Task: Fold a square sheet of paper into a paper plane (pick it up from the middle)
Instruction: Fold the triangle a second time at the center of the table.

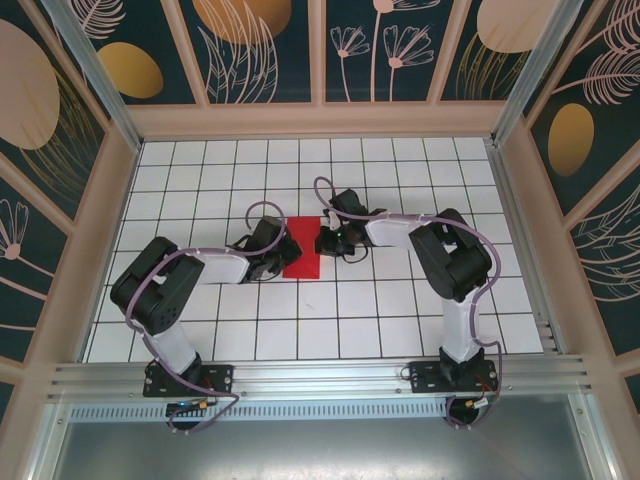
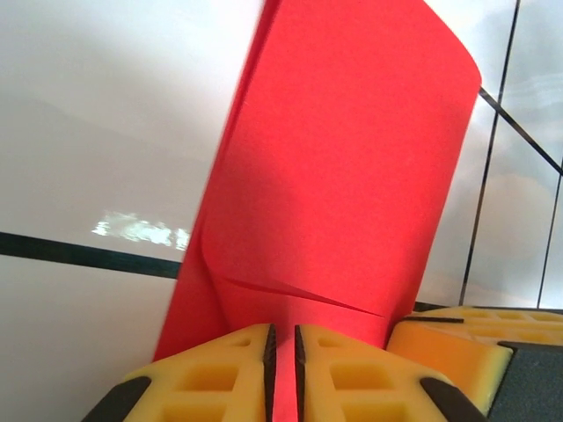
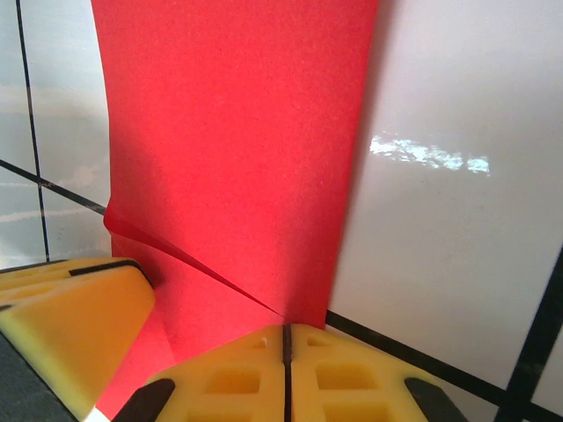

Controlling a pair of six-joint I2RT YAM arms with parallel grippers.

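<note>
Paper [image 1: 302, 246]: one folded red sheet | left jaws: slightly parted, grip unclear | right jaws: clamped on it

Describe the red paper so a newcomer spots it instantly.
Start at the white tiled table and look at its middle, where the two arms' grippers meet. The red paper lies folded between them. It is the only bright red thing on the white tiles.

Top cam's up behind the arm bases, looking down over the whole tiled table [image 1: 400, 320]. Both wrist cams sit super close, facing in from opposite sides at the same red paper [image 1: 303, 245].
</note>
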